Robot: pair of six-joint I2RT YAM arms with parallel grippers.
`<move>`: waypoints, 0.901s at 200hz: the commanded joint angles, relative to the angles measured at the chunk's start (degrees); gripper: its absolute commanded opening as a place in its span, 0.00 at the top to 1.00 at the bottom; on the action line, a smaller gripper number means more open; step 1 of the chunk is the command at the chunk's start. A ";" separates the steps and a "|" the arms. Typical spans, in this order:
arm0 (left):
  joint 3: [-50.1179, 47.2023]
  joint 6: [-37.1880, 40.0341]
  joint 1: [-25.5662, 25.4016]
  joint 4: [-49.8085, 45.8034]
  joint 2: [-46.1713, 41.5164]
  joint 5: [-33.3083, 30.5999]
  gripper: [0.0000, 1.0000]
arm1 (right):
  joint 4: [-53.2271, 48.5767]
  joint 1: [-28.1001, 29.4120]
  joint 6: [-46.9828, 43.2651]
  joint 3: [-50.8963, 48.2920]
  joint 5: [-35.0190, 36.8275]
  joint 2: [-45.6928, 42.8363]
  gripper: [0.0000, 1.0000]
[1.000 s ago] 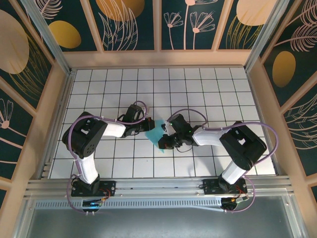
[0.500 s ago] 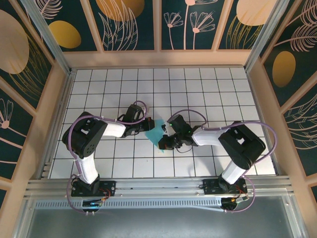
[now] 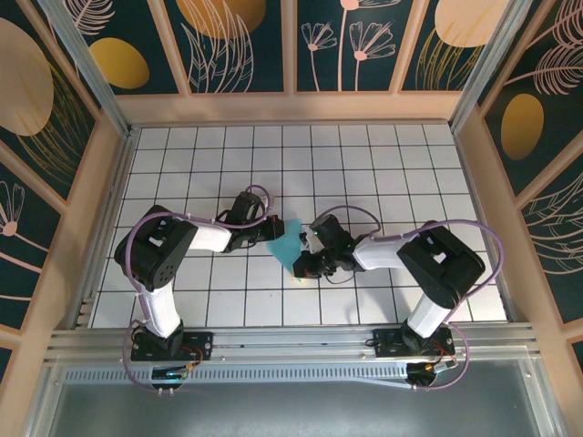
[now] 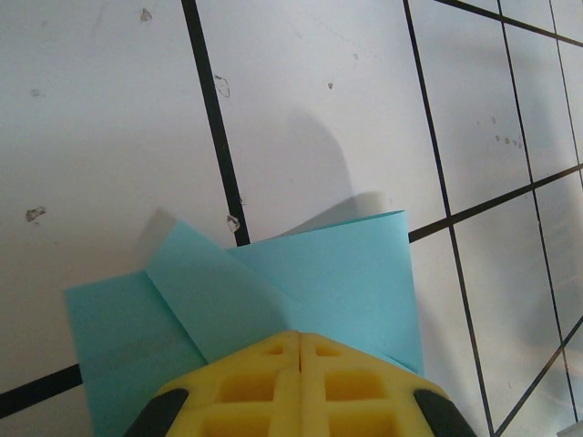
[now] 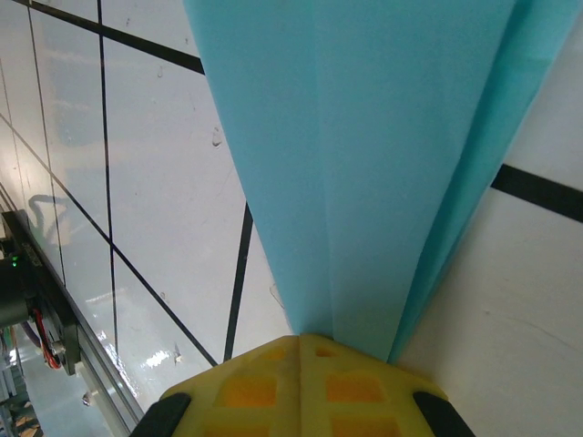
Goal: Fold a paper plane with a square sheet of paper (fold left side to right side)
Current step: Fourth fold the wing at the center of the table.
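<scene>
paper [image 3: 288,244] | turquoise, unmarked | folded, creased overlapping layers, tapering | centre of white grid tiles [image 3: 364,164]

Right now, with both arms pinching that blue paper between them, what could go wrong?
1. The left tool and right tool are both shut on the paper from opposite ends. If they pull apart, the thin sheet could tear.
2. The layers fan open near the left tool, so pressing down now might set a crooked crease.
3. Each grip seems to catch little paper, so it could slip free.
</scene>
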 commanded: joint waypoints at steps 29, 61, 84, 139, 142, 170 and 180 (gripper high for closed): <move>-0.32 1.64 0.35 -6.50 1.37 -4.41 1.00 | -4.62 2.56 1.40 -4.10 -1.21 -3.60 1.00; -0.37 1.77 0.33 -6.56 1.17 -4.40 1.00 | -8.40 2.68 -0.57 -1.80 -1.55 -7.04 1.00; -0.24 2.56 0.37 -7.62 0.80 -4.91 1.00 | -11.39 1.63 -2.54 1.34 -1.55 -10.16 1.00; 0.01 2.82 0.34 -7.65 0.38 -4.71 1.00 | -7.25 -1.27 -3.18 5.48 -0.62 -7.59 1.00; -0.02 2.73 0.34 -7.71 0.44 -4.63 1.00 | -6.88 -1.31 -3.10 5.72 -0.66 -7.01 1.00; 0.03 2.51 0.26 -7.40 0.46 -4.54 1.00 | -3.94 -1.25 -2.65 7.56 -0.27 -1.71 1.00; -0.01 2.47 0.38 -7.41 0.49 -4.61 1.00 | -3.31 -1.17 -2.57 8.13 -0.31 -0.42 1.00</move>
